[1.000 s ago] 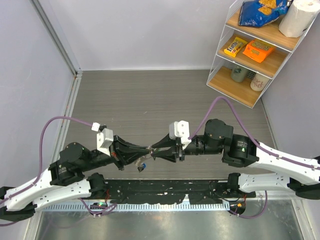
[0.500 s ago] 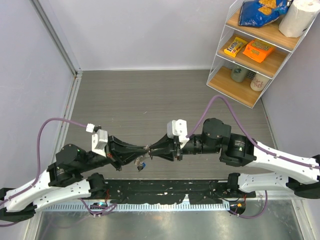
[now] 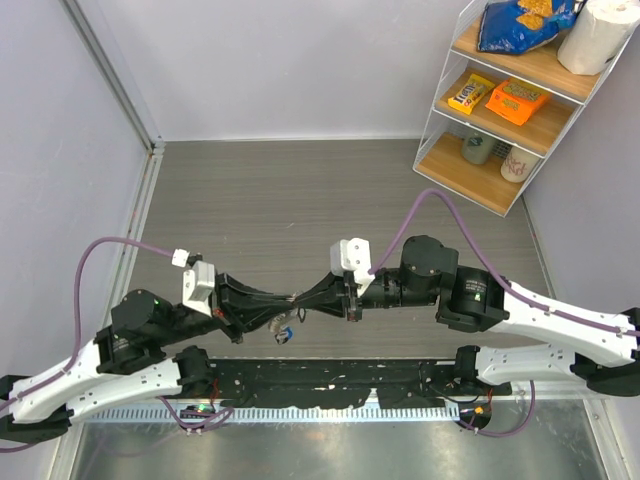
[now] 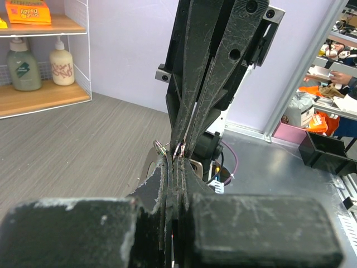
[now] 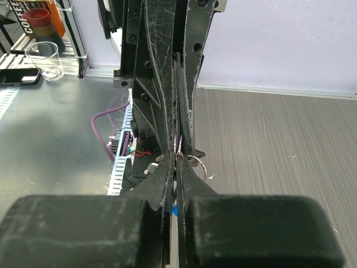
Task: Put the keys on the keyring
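My two grippers meet tip to tip above the wooden table near its front edge. The left gripper (image 3: 292, 299) (image 4: 177, 159) is shut, and the thin silvery keyring (image 4: 160, 148) (image 5: 198, 163) pokes out at its tips. From the right, the right gripper (image 3: 304, 297) (image 5: 177, 162) is shut on the same ring, a loop of wire bulging beside its finger. The keys (image 3: 281, 327) hang just under the meeting point, one silvery and one with a blue head (image 5: 174, 211). Most of the ring is hidden between the fingers.
A white wire shelf (image 3: 500, 100) with snack packs, pump bottles and a paper roll stands at the back right. Pale lavender walls (image 3: 60, 140) close off the left and back. The black mounting rail (image 3: 330, 385) and a metal surface lie along the near edge.
The right gripper edged left at the left gripper's tips and closed its jaws there. The left arm shifted a little left, still shut, and the keys swung slightly.
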Motion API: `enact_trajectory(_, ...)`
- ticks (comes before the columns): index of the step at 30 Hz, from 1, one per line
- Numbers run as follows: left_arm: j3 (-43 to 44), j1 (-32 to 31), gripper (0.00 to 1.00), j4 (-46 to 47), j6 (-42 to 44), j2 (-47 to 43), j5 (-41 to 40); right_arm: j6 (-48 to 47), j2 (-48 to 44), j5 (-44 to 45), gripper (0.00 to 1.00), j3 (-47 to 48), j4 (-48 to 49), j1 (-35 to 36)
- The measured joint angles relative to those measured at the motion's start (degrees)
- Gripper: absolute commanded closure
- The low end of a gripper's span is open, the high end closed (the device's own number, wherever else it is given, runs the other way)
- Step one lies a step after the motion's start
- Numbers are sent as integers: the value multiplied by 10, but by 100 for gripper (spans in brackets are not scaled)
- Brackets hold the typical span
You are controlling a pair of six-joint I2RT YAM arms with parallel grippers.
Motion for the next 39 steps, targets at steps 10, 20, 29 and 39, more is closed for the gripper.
enact_trajectory(10, 0, -1, 77, -3, 4, -3, 11, 0, 3, -1, 95, 14, -24, 4)
enact_trajectory(20, 67, -1, 57, -107, 13, -15, 37, 25, 14, -1, 95, 77, -141, 6)
enact_trajectory(29, 122, -1, 56, -184, 14, 33, 87, 57, 28, -26, 95, 101, -226, 6)
enact_trajectory(39, 130, -1, 57, -222, 22, 82, 136, 89, 39, -63, 95, 103, -255, 7)
